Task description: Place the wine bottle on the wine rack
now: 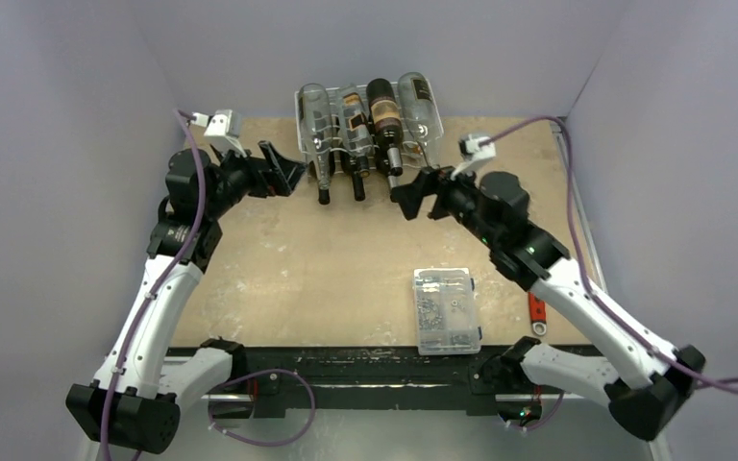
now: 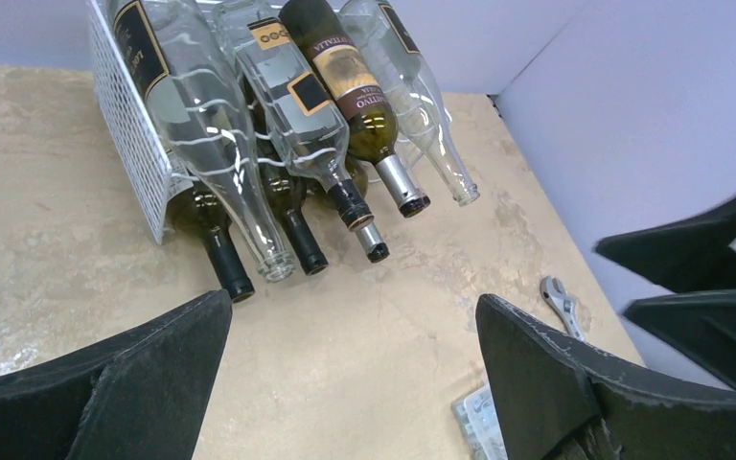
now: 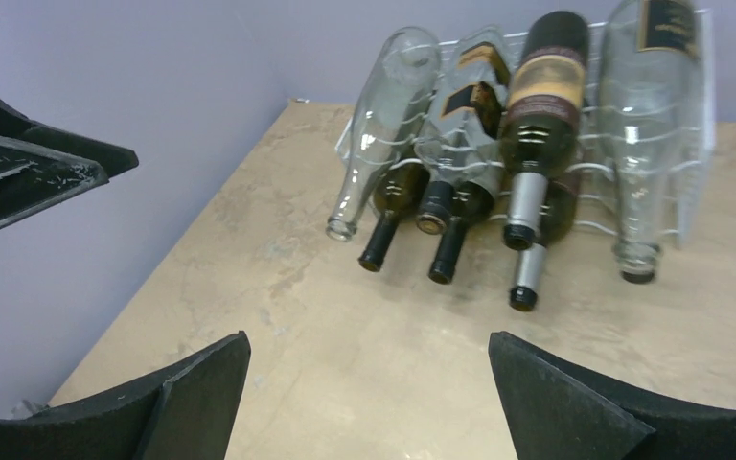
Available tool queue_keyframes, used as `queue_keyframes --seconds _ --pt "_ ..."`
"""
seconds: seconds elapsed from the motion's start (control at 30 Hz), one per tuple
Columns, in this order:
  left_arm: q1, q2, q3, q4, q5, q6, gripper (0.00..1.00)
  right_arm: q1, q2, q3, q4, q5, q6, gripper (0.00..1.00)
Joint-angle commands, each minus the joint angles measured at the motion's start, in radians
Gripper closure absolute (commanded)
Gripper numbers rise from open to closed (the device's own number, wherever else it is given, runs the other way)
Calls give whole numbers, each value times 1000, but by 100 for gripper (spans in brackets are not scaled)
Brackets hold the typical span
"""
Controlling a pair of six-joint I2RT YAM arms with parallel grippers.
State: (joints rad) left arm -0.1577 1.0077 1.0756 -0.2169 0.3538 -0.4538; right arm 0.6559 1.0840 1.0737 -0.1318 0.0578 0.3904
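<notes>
Top view: wine rack point(image 1: 305, 130) sits at far edge of table point(image 1: 327, 279), approx centre, by the back wall. Top row holds 4 bottles lying w/ necks toward the arms. Dark wine bottle point(image 1: 382, 108) is 3rd from left, btwn clear ones. More necks poke out of the lower row. L gripper point(image 1: 285, 171) is just left of rack's near corner, jaws wide apart, nothing in them. R gripper point(image 1: 406, 199) is just in front of rack's right half, near the neck ends, also spread & empty. Neither touches rack or bottle. Clear plastic box point(image 1: 447, 310) w/ small parts lies near front edge, well apart from rack. Wrench point(image 1: 536, 313) w/ red handle lies beside it, partly hidden by R arm.

L wrist view: fingers point(image 2: 125, 383) frame the bottom w/ a wide gap, only table btwn them. Rack is up-left, white mesh side facing cam, top cut off by frame. Dark bottle lies in top row, brown label, silver-capped neck pointing down-right. R gripper's black jaws enter at right edge. Box corner low right, mostly cut off.

R wrist view: fingers point(image 3: 575, 402) spread at bottom corners, empty. Rack is upper right, well ahead of the fingertips; dark bottle 2nd from right. Lower-row bottles are largely hidden under the top ones, count unclear. L gripper's jaws at left edge, cut off.
</notes>
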Motion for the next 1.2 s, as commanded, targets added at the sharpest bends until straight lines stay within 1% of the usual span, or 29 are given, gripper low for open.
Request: queue_keyframes --seconds 0.0,0.1,0.23,0.43,0.53,0.6,0.73,0.83,1.03,1.17 --pt "-89 -44 -11 40 -77 97 0 0 -199 -116 -88 154 -65 1" --pt "-131 -62 -32 71 -93 119 0 1 -307 -143 -155 193 -64 1" --pt "-140 -95 -27 72 -89 89 0 0 -401 -106 -282 274 -80 1" --pt "-140 -223 75 -66 -71 69 0 1 -513 -1 -392 326 -119 1" --pt "-140 -304 134 -161 -113 112 0 1 -566 49 -424 356 -131 1" --pt "-140 -364 165 -224 -165 140 0 1 -593 80 -444 407 -140 1" --pt "-140 -489 141 -227 -214 152 0 1 -624 141 -489 452 -126 1" --pt "-140 -547 152 -247 -226 140 0 0 -641 170 -517 465 -120 1" --pt "-140 -581 219 -316 -215 118 0 1 -647 206 -521 484 -116 1" --pt "-140 -598 225 -330 -236 109 0 0 -642 220 -532 495 -116 1"
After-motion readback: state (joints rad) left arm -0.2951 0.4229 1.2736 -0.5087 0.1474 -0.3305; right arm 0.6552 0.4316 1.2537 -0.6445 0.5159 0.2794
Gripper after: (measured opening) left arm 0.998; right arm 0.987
